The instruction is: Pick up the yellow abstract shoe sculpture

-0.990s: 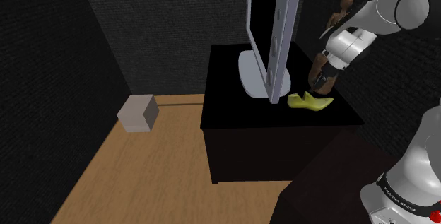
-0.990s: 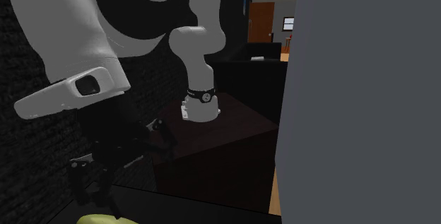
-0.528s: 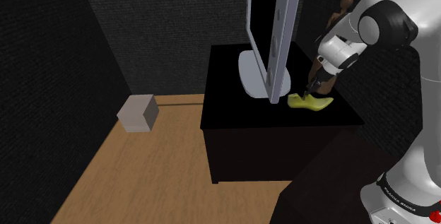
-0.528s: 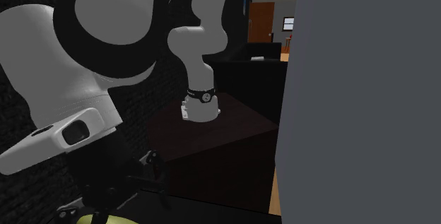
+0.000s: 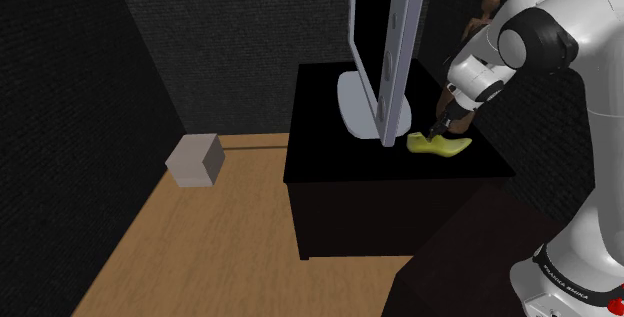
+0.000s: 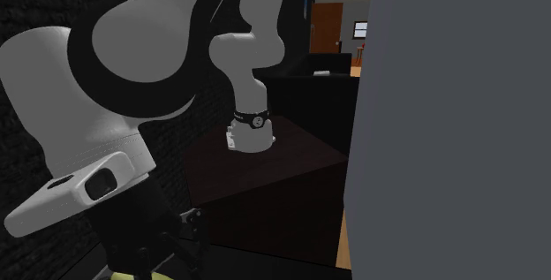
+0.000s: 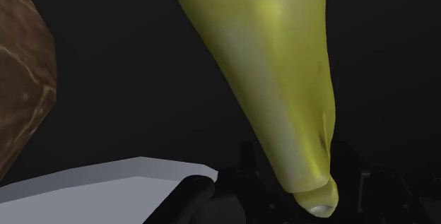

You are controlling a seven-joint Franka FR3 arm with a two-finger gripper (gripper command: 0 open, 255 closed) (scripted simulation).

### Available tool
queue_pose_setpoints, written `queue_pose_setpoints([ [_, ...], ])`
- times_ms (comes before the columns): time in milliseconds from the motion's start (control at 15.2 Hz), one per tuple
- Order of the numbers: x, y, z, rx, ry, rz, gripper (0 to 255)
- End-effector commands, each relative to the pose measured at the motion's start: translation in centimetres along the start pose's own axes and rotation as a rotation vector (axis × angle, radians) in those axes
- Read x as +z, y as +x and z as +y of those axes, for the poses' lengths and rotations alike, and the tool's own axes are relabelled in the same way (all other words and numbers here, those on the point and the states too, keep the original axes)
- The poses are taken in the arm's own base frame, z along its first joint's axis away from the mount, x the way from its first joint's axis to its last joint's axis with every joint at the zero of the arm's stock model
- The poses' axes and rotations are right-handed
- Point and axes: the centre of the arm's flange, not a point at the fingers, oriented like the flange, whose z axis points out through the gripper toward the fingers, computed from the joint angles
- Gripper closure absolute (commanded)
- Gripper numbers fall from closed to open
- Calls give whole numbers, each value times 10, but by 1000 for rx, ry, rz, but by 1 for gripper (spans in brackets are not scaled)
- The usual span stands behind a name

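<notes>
The yellow shoe sculpture [image 5: 440,146] lies on its side on the black cabinet [image 5: 390,173], just to the shoulder view's right of the monitor foot. My black gripper [image 5: 438,131] has come down on its end nearest the monitor. In the wrist view the shoe [image 7: 275,67] tapers toward the gripper [image 7: 305,191], and its narrow tip sits between the two black fingers, which are still open around it. In the second exterior view a sliver of the yellow shoe [image 6: 124,276] peeks out below the hand at the bottom edge.
A tall monitor [image 5: 385,35] on a grey round foot [image 5: 358,105] stands close beside the shoe. A brown figure [image 5: 484,15] rises behind the arm, and a brown object [image 7: 21,81] sits near the gripper. A grey box [image 5: 195,160] rests on the wooden floor.
The arm has lowered the hand onto the shoe, and the fingers are still open around its tip. The shoe lies where it was.
</notes>
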Motion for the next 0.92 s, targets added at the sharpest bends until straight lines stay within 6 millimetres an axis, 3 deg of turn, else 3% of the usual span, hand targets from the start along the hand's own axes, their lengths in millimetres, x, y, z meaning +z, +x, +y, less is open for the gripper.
queue_pose_setpoints([
  [0, 1, 0, 0, 0, 0, -1, 255],
  [330, 1, 0, 0, 0, 0, -1, 255],
  [858, -37, 18, -3, 0, 0, -1, 255],
])
